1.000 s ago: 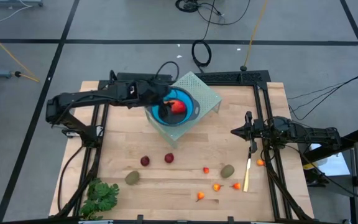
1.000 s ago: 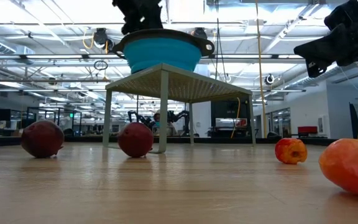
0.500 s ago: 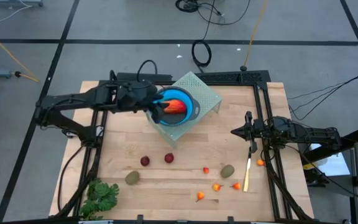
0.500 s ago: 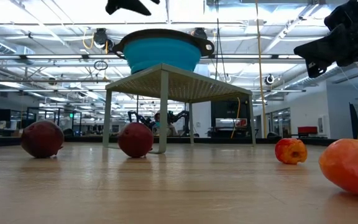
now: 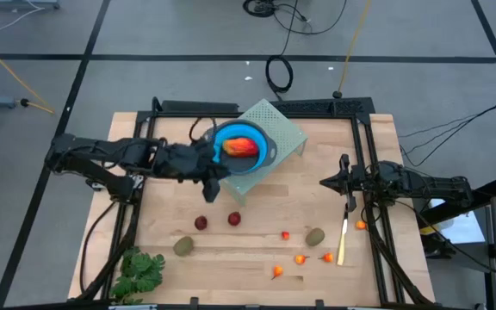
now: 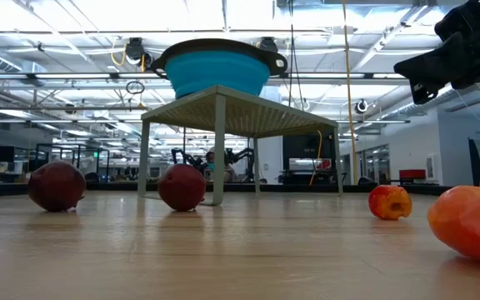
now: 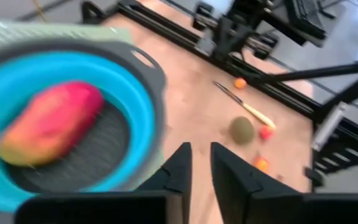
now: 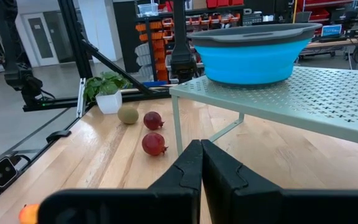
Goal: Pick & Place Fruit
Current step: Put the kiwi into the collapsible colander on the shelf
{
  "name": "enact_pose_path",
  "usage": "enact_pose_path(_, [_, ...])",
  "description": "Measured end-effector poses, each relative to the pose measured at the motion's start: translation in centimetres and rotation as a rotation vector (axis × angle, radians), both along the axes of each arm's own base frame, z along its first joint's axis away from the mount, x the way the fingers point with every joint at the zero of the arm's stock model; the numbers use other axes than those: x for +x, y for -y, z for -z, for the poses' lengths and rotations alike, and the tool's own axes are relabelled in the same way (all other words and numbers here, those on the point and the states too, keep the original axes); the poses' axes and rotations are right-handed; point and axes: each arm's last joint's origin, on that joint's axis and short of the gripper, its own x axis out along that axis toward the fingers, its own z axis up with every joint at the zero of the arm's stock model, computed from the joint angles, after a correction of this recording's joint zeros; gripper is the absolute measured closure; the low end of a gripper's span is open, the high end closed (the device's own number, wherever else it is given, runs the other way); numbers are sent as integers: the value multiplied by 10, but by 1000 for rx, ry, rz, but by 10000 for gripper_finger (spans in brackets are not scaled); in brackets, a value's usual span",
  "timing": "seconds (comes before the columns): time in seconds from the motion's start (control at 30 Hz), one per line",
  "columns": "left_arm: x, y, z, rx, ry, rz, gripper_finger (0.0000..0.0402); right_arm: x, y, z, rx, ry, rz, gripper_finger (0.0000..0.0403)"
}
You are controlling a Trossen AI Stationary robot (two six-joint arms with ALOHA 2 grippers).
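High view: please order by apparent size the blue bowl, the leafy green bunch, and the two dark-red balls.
1. blue bowl
2. leafy green bunch
3. The two dark-red balls, which look alike in size, so no order between them.

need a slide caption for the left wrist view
Left claw above a blue collapsible bowl holding one long red-orange toy fruit.

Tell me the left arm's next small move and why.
Probably swing the left pincer down toward the nearest dark-red ball. The long red-orange piece already lies in the blue bowl, the pincer holds nothing, and it sits just off the bowl above the two balls. The right pincer waits, shut.
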Motion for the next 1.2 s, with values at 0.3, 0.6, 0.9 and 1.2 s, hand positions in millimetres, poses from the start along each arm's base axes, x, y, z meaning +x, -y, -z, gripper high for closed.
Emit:
enact_pose_path(0.3, [-12, 41, 3, -152, -23, 52, 391, 0, 0, 0, 0, 0, 0, 403])
enact_pose_path(0.6, [-20, 77, 21, -284, -153, 32, 399, 0, 0, 0, 0, -1, 0, 403])
enact_pose_path(0.9, [-20, 108, 56, -360, -417, -9, 400, 0, 0, 0, -3, -2, 0, 403])
enact_pose_path(1.2, [-22, 124, 84, -353, -626, -100, 397, 0, 0, 0, -3, -1, 0, 403])
